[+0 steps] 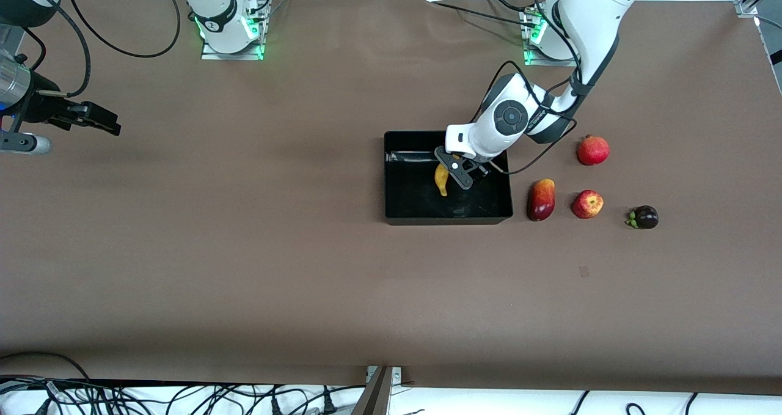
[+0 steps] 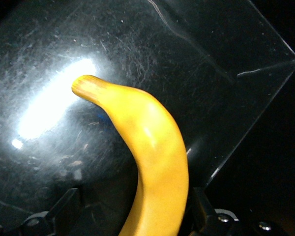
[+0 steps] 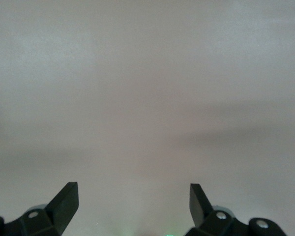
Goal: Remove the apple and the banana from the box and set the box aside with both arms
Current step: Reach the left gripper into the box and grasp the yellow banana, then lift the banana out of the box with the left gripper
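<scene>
The yellow banana [image 1: 441, 181] is inside the black box [image 1: 446, 220], which stands mid-table toward the left arm's end. My left gripper [image 1: 457, 172] is down in the box with its fingers spread wide. In the left wrist view the banana [image 2: 152, 162] runs between them, against one finger [image 2: 199, 206] and apart from the other, over the glossy box floor [image 2: 137, 59]. The red-and-yellow apple [image 1: 587, 204] lies on the table beside the box, toward the left arm's end. My right gripper [image 1: 101, 120] waits open and empty [image 3: 132, 194] over bare table at the right arm's end.
A dark-red mango [image 1: 541, 199] lies right beside the box wall, between the box and the apple. A pomegranate [image 1: 593, 150] lies farther from the front camera than the apple. A dark purple mangosteen [image 1: 644, 217] lies past the apple toward the left arm's end.
</scene>
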You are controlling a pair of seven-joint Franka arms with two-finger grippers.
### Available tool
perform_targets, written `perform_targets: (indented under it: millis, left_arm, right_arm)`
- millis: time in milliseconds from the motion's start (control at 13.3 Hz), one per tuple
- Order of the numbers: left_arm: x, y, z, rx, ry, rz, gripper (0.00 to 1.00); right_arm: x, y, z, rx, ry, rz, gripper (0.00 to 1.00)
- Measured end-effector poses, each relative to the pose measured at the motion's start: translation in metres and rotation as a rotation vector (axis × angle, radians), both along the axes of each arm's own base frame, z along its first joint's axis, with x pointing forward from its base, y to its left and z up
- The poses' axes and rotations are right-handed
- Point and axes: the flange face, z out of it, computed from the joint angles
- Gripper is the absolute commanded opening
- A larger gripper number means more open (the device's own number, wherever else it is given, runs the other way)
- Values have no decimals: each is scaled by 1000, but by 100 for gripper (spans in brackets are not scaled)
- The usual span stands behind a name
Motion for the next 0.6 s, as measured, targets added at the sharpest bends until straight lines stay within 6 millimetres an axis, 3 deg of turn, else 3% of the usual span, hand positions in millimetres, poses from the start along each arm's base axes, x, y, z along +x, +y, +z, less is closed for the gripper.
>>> perform_targets:
  millis: [75,225,300,601]
  left_arm:
    - [0,1,-4,-1,1,3,78]
    - [2,4,-7,0,0,7,7]
    - [4,7,-7,4,-3,5,0]
    - [7,6,-3,18,-34,-41,0]
  right_arm:
    - [0,0,0,0,0,0,100]
    - [0,0,0,0,0,0,100]
    - [0,0,0,0,0,0,100]
    - [0,0,0,0,0,0,100]
